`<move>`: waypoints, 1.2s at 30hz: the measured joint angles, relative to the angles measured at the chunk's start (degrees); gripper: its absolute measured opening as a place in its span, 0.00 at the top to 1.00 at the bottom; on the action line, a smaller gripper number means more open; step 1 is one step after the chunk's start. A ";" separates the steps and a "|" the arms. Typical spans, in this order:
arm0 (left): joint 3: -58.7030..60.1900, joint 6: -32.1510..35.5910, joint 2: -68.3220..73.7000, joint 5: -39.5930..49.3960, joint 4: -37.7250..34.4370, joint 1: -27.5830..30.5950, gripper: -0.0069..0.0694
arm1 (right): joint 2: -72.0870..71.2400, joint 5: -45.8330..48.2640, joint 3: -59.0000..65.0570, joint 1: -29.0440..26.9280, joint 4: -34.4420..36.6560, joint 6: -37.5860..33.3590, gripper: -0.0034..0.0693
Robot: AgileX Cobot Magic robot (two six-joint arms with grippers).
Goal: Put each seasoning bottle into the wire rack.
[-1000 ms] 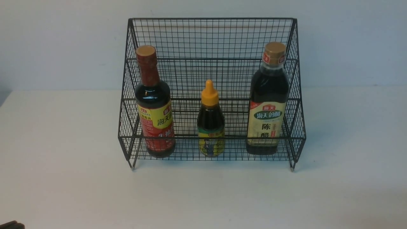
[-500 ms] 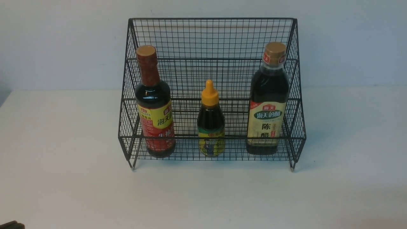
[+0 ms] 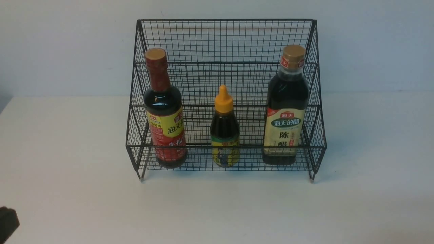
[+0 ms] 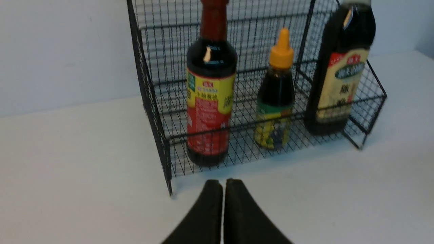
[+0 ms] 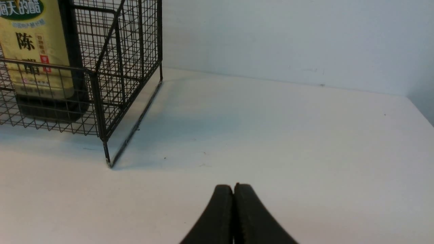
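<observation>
With twelve o'clock pointing away from the robot in the front view, the black wire rack point(image 3: 226, 146) stands on the pale surface point(image 3: 223, 206) toward twelve, its tall mesh back rising nearest the wall point(image 3: 67, 44). All three seasoning bottles are inside it, standing in a spaced row behind the low front rail. The tall round bottle point(image 3: 166, 118), with a red and yellow label and a brown neck wrap, takes the nine o'clock end. The small bottle point(image 3: 225, 127), with its orange nozzle cap, sits in the middle, apart from both neighbours. The tall squarish bottle point(image 3: 286, 112), with a cream label and a gold cap, takes the three o'clock end, its label facing the robot's side.

The left gripper point(image 4: 224, 184) has its fingertips together, holding nothing, and points toward the rack without touching it; a dark piece of the left arm point(image 3: 7, 224) shows at about eight o'clock in the front view. The right gripper point(image 5: 234, 188) is also closed on nothing, its tips side by side over the surface, apart from the rack
</observation>
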 joint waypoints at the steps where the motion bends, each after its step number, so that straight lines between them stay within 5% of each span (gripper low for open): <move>1: 0.83 0.00 0.00 -1.74 -0.17 0.00 0.91 | 0.00 0.00 0.00 0.00 0.00 0.00 0.97; 22: 3.75 0.40 0.00 -7.53 0.92 0.00 0.91 | 0.00 0.00 0.00 0.00 0.00 0.00 0.97; 36: 26.39 -9.17 -9.28 -15.73 20.48 3.09 0.91 | 0.00 0.00 0.00 0.00 0.00 0.00 0.97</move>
